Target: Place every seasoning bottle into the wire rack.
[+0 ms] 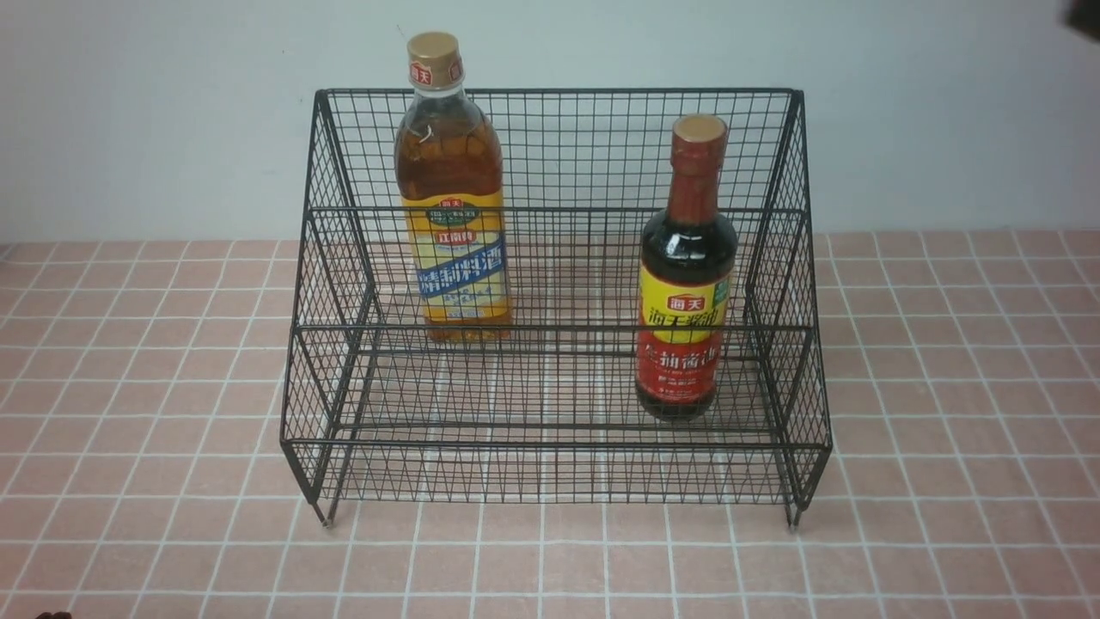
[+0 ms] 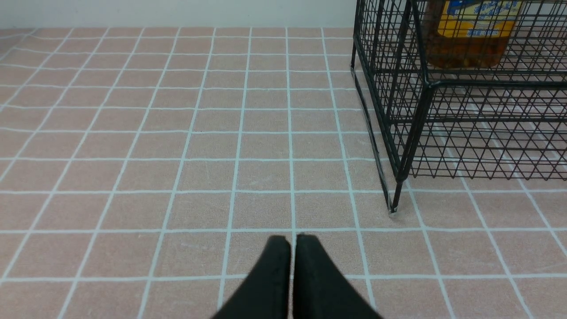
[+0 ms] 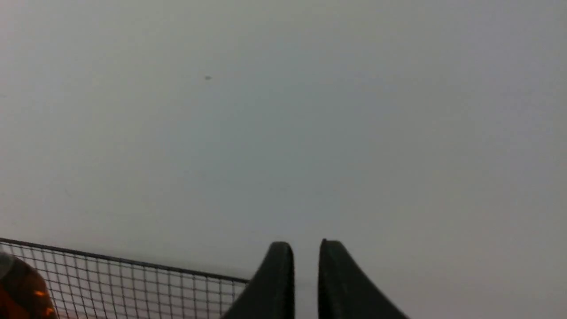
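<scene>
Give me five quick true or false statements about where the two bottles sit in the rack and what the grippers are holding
1. The amber bottle stands upright on the upper tier of the wire rack. True.
2. The dark bottle lies on its side. False: it stands upright on the lower tier.
3. The left gripper holds a bottle. False: it is shut and empty, over the tiled table.
4. The bottles touch each other. False: they stand well apart.
5. The right gripper holds nothing. True.
</scene>
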Controlling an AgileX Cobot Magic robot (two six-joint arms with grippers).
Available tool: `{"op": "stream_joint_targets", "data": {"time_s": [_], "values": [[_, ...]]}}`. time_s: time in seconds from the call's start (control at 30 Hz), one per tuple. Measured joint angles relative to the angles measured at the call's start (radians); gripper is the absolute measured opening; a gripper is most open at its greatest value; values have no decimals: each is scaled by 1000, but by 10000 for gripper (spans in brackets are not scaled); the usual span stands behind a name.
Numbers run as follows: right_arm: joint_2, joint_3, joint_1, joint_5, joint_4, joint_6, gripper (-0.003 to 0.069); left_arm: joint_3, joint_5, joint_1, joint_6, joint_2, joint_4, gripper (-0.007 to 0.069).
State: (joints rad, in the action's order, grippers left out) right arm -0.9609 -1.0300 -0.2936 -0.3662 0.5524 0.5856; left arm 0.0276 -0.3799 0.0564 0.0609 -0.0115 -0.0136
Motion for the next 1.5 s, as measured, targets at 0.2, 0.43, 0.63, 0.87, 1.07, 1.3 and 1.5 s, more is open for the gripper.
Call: {"op": "stream_joint_targets", "data": {"time_s": [0.2,0.43,0.63,0.87,1.07,1.3,1.5], "values": [[183,26,-6,-313,-382,-337,-12,0,0,0,0,0,0,-6],[401,251,-6,-267,-741,-705,-13,0,0,0,0,0,0,-6],[554,483,-6,-33,-762,-586,-13,0,-1,-1,0,0,0,-6],[624,609,-6,157,-700,-479,-13,0,-1,-2,0,0,0,-6],[624,613,-6,168,-695,-474,-13,0,-1,-2,0,0,0,-6],[624,615,-6,168,-692,-470,-13,0,-1,-2,0,0,0,-6],[646,616,-6,115,-593,-514,-13,0,-1,-2,0,0,0,-6]]}}
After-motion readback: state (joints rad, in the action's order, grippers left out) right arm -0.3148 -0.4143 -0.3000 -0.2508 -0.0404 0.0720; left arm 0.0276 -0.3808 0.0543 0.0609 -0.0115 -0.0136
